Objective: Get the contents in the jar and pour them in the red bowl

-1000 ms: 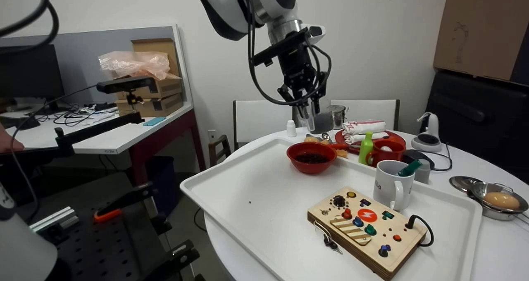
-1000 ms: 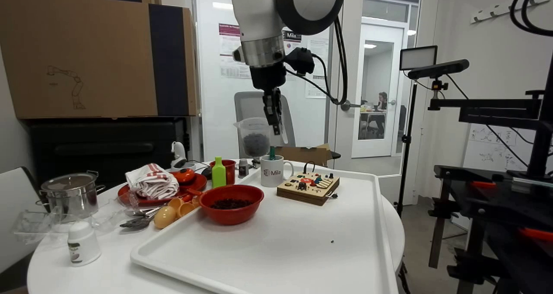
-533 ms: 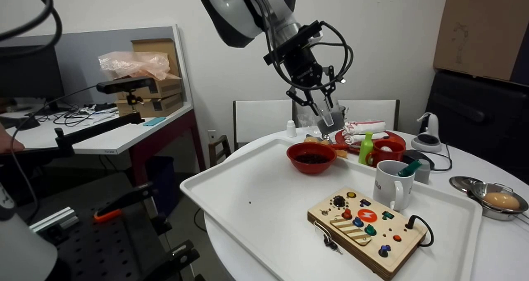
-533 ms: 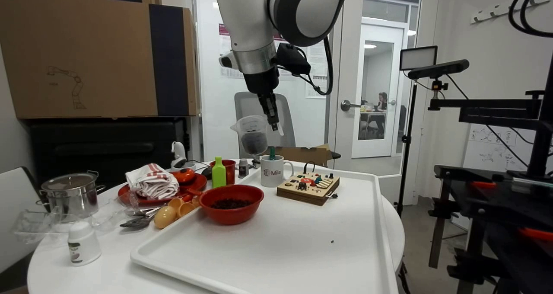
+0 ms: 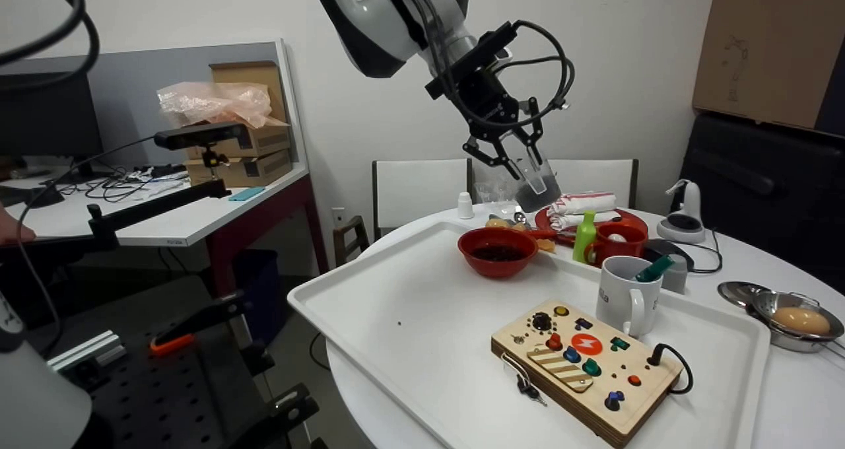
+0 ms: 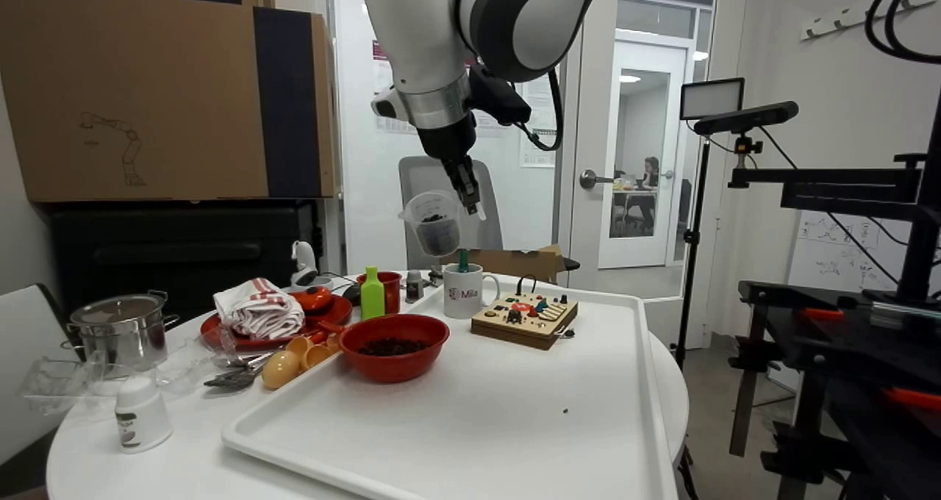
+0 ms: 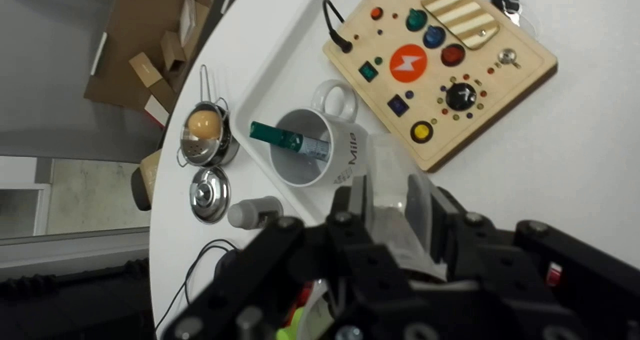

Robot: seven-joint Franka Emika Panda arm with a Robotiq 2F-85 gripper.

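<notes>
The gripper point(image 7: 400, 205) is drawn in snugly on a clear handle point(image 7: 392, 167); that handle belongs to the jar point(image 6: 431, 222), so the body hangs free to one side with its mouth unblocked, which should suit a pour; the jar is up in the air, leaning but with its mouth higher than its base, and the dark contents point(image 6: 439, 237) lie low inside; it seems beside the red bowl point(image 6: 395, 369) rather than squarely over it, so it probably needs shifting before tipping further; the bowl sits upright near the tray's point(image 6: 478, 426) edge, a dark layer point(image 6: 392, 347) in it, whether from the jar I cannot tell; the raised rim would likely stop spills, and one dark speck point(image 6: 565, 411) lies on the tray floor; a mug point(image 6: 454, 307) with a marker point(image 6: 463, 261) in it stands beside a wooden box point(image 6: 523, 323) of knobs; underneath is a white table point(image 6: 187, 456), with a folded towel point(image 6: 257, 312) and a green bottle point(image 6: 373, 298) beyond the tray; farther back are a black case point(image 6: 176, 243), a big carton point(image 6: 147, 103) and a glass door point(image 6: 636, 132).
</notes>
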